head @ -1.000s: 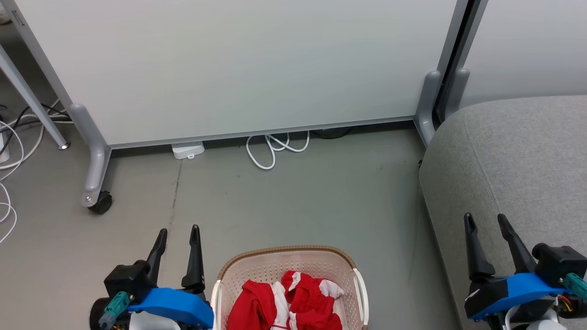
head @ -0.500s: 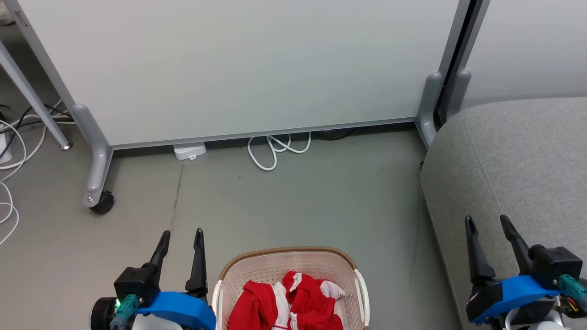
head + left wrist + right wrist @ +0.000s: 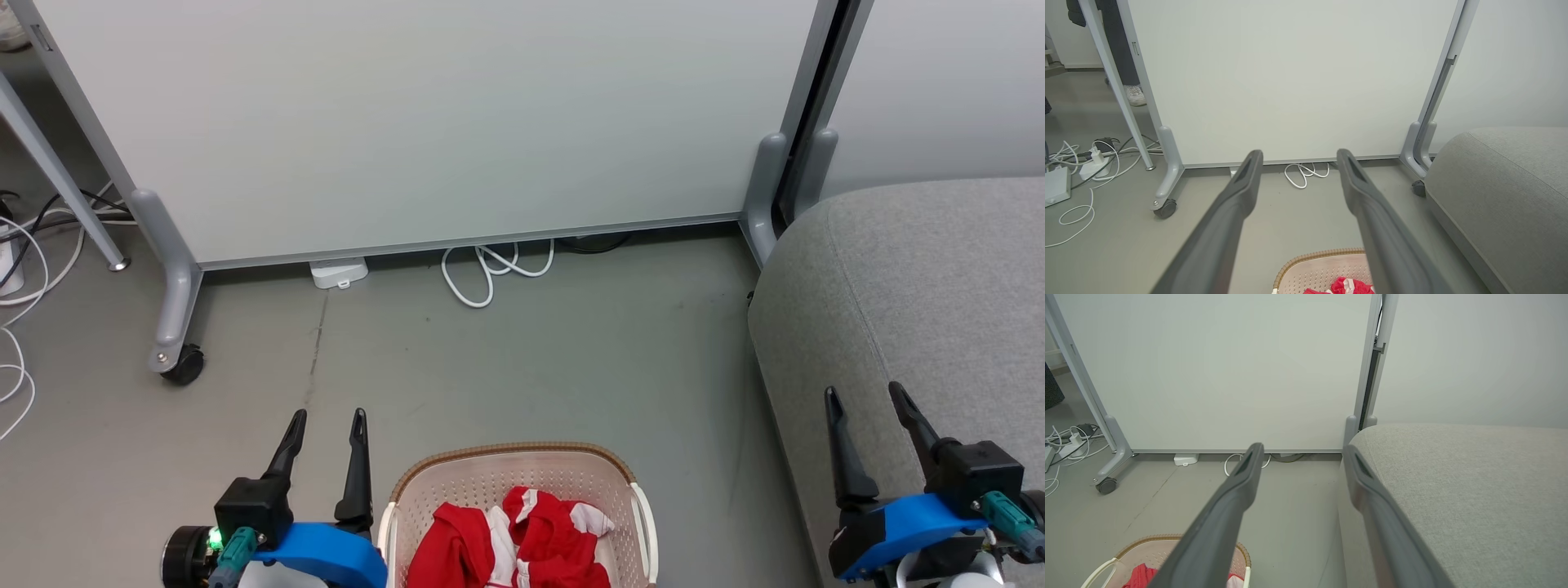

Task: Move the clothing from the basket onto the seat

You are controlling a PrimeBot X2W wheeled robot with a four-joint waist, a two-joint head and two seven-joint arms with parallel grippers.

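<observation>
**Clothing in the basket, both grippers empty**

The clothing [image 3: 531, 535] is seen heaped in the basket [image 3: 510, 450] on the floor [image 3: 531, 367], between the two grippers. The left gripper [image 3: 329, 418] is held just left of the basket, fingers parted, nothing gripped. The right gripper [image 3: 862, 392] is seen at the edge of the seat [image 3: 939, 278], likewise parted and empty.

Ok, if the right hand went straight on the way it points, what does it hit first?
Likely the partition, low down, across the floor. The sofa sits close beside the right hand, though, and could brush it first; depth is unclear.
</observation>
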